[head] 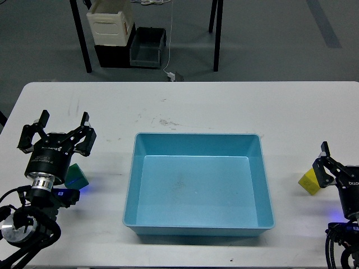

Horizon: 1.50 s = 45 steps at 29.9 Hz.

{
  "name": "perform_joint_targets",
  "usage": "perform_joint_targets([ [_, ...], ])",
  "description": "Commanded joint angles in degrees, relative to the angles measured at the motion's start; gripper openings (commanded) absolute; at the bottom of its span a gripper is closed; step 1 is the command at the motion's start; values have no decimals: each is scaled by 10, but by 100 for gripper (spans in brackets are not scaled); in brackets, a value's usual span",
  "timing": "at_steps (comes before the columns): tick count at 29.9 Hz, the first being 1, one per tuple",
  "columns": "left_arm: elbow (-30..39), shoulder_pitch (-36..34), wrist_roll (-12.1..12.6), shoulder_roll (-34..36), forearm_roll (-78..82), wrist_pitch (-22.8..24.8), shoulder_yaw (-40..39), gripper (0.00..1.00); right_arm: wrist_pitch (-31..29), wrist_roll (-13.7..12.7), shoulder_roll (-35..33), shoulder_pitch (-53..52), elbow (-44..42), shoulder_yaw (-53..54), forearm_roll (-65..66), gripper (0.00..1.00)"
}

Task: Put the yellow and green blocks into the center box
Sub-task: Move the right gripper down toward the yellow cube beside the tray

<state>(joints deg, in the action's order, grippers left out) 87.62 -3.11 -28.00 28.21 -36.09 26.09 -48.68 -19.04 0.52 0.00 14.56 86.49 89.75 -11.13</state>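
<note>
The light-blue center box [130, 185] sits empty in the middle of the white table. A dark green block [77, 177] lies on the table left of the box, partly hidden behind my left gripper [63, 124]. That gripper hovers just left of the block, its two fingers spread wide with nothing between them. The yellow block [308, 181] rests on the table right of the box. My right gripper [330, 163] stands right beside it at the frame's edge. Only one of its fingers [323, 168] shows clearly, close against the block's right side.
Beyond the table's far edge, a cream-white bin [110, 24] and a dark grey bin [148, 46] stand on the floor between black table legs [82, 42]. A thin cable [170, 50] hangs there.
</note>
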Motion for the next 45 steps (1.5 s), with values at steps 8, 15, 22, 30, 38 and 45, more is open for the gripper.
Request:
perform_joint_targets([
  [8, -1, 0, 0, -1, 2, 10, 6, 100, 0, 10, 0, 6, -1, 4, 1, 100],
  [15, -2, 0, 0, -1, 2, 9, 6, 100, -5, 15, -75, -60, -4, 31, 124, 100],
  [22, -19, 0, 0, -19, 3, 9, 8, 100, -3, 15, -207, -125, -11, 30, 489, 100],
  [30, -30, 0, 0, -40, 3, 9, 8, 100, 32, 24, -320, -201, -33, -73, 869, 100],
  [38, -32, -1, 0, -40, 3, 10, 5, 100, 30, 275, -476, -410, -121, -355, 935, 100],
  [45, -47, 0, 0, -43, 3, 11, 5, 100, 30, 275, -580, -627, -123, -695, 1089, 99],
])
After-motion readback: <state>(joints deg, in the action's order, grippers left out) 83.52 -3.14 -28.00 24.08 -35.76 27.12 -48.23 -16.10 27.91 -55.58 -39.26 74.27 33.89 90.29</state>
